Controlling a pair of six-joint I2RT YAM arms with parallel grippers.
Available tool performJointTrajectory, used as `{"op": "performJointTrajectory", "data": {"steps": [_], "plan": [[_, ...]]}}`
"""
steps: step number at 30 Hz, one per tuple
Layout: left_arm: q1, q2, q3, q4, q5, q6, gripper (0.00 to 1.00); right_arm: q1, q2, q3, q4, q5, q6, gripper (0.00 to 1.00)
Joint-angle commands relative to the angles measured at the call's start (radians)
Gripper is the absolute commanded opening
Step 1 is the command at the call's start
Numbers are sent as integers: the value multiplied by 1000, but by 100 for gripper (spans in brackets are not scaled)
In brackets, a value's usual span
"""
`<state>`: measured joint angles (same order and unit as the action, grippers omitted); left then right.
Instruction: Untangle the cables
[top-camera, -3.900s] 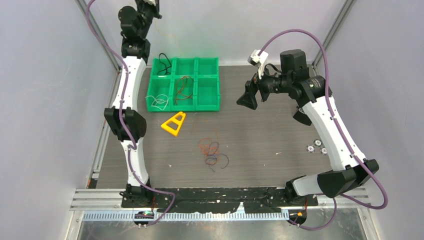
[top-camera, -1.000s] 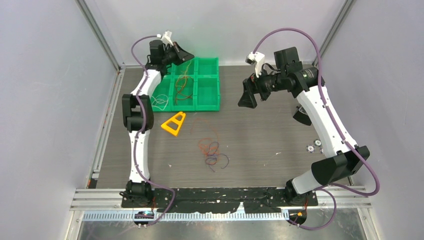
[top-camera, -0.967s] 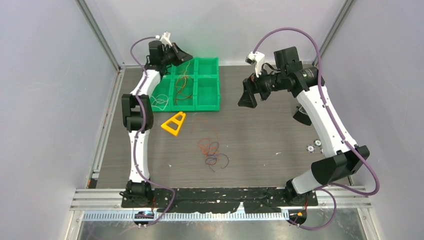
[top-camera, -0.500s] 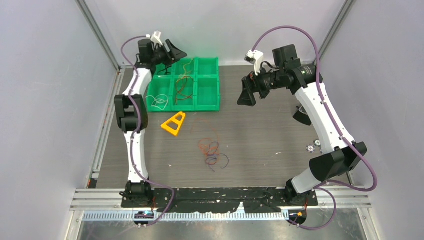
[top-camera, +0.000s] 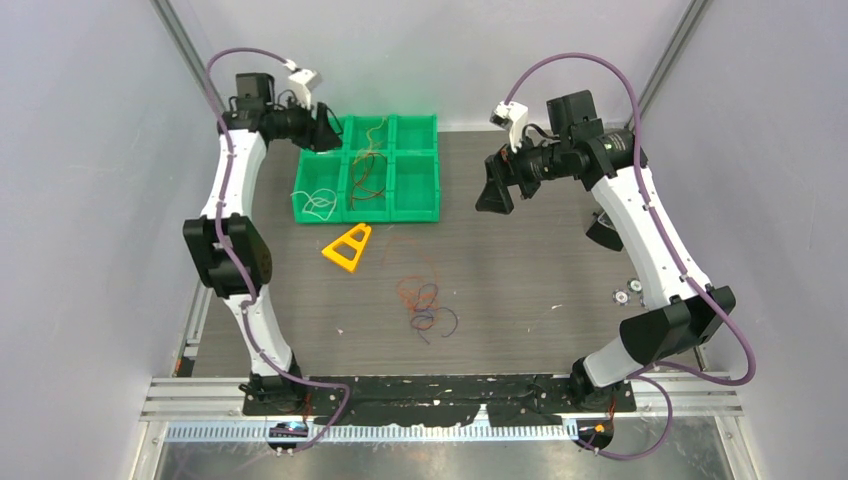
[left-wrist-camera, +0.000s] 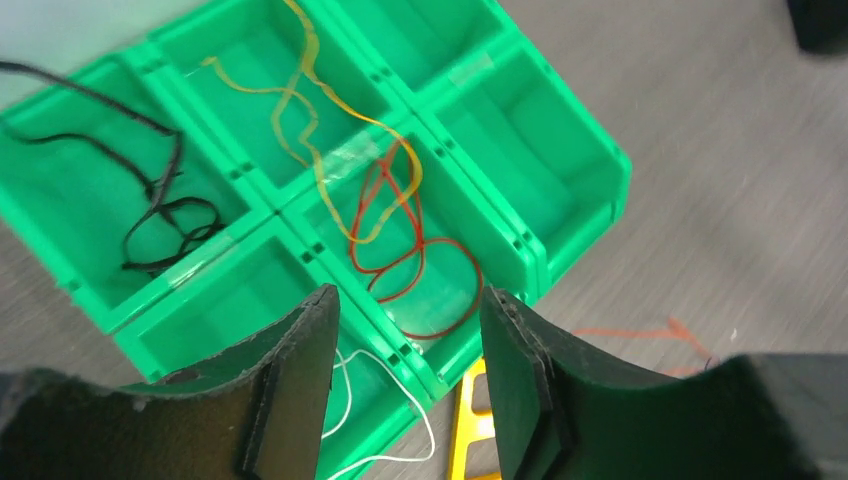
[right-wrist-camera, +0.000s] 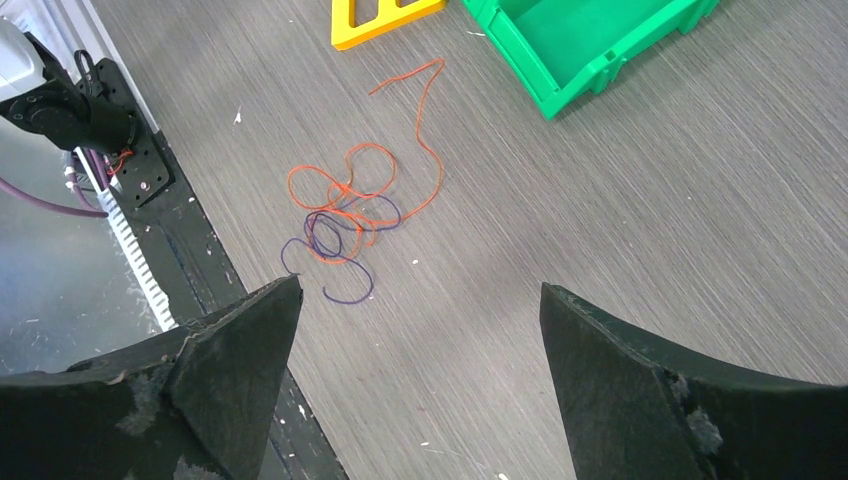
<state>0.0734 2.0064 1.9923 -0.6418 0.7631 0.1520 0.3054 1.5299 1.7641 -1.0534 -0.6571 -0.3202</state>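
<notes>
Two knotted cables (right-wrist-camera: 336, 214), orange and purple, may lift together if the spread, empty left gripper (left-wrist-camera: 408, 300) or right gripper (right-wrist-camera: 420, 290) pinches both

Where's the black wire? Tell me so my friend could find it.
Find the green tray with six boxes at the back of the table. Look in its back left corner box. The black wire curls there, the only dark one; the neighbouring boxes hold a yellow wire, white wire and red wire.
</notes>
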Motion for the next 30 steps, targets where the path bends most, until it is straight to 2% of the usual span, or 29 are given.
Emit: {"op": "performJointTrajectory", "data": {"steps": [1, 4, 9, 16, 25, 28, 30], "plan": [[-64, 39, 105, -375, 41, 546, 56, -3, -32, 1, 28, -33, -15, 95], [-114, 96, 200, -426, 8, 639, 56, -3, -23, 8, 29, -41, -9, 95], [-153, 204, 309, -454, -68, 715, 48, -4, -22, 12, 26, -38, -6, 95], [-175, 276, 325, -337, -150, 682, 42, -3, -31, -2, 28, -28, -5, 95], [-178, 318, 369, -301, -184, 696, 15, -3, -36, -12, 34, -24, 2, 95], [-177, 313, 365, -270, -174, 666, 1, -3, -33, -11, 36, -25, 3, 95], [-175, 313, 367, -230, -171, 622, 0, -4, -29, -8, 37, -25, 4, 95]]}}
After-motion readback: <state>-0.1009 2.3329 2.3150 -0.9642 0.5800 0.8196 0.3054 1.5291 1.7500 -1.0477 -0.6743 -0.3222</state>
